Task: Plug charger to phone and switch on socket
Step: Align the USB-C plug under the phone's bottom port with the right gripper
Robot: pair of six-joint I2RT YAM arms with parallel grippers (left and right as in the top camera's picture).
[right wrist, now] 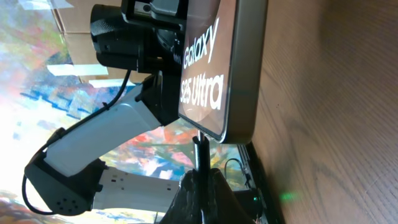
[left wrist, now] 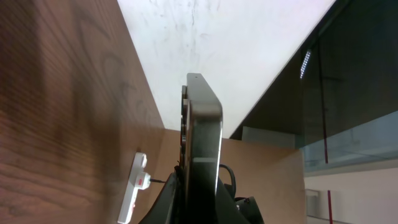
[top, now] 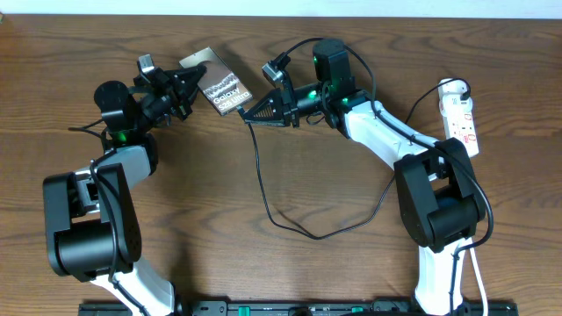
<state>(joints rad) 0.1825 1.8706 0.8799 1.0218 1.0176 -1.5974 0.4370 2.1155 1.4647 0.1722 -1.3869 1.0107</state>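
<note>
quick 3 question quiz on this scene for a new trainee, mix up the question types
1. Multiple choice: what does the right tool hold at the end of the phone?
A) the plug tip of the charger
B) a pen
C) nothing
2. True or false: the left tool is open and clear of the phone.
3. Fill in: the socket lies on the robot's ____ side of the table.

Key: 1 A. 2 False, it is shut on the phone. 3 right.
</note>
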